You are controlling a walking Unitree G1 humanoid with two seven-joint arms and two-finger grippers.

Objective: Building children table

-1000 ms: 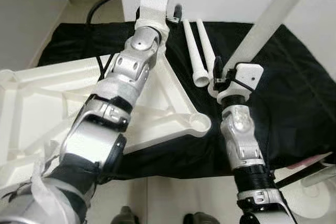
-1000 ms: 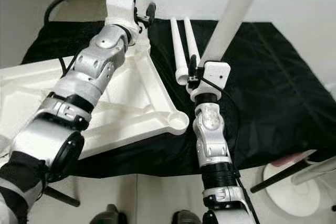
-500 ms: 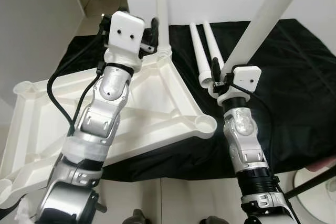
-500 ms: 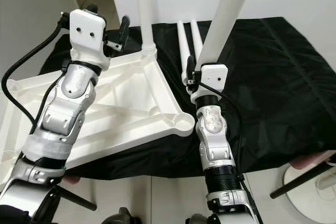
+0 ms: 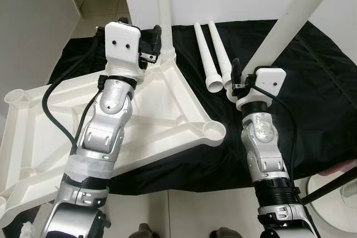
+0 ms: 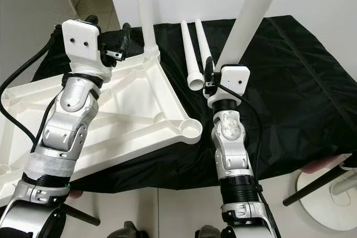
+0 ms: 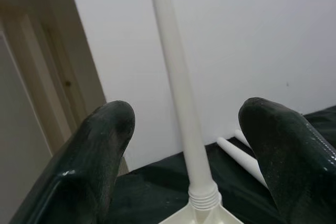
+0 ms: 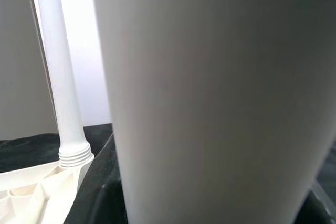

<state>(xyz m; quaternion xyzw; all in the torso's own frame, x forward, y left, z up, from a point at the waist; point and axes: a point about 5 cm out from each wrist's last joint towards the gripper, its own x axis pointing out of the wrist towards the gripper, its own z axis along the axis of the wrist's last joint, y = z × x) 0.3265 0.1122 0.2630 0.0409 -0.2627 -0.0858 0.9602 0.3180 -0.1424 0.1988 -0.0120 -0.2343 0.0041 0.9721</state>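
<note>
Holding: my right pincer (image 5: 233, 76) grasps a white leg (image 5: 290, 18).
Left pincer (image 7: 184, 145): released, straddling the mounted leg (image 7: 176, 82) untouched.

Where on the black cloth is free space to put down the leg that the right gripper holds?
The black cloth is bare to the right of the right gripper and its held leg. It is crowded between the two loose legs and the upturned tabletop, where the left gripper sits by the screwed-in leg.

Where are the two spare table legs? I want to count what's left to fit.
In the left eye view, the two spare legs lie side by side on the black cloth, between the upturned tabletop and the right gripper.
</note>
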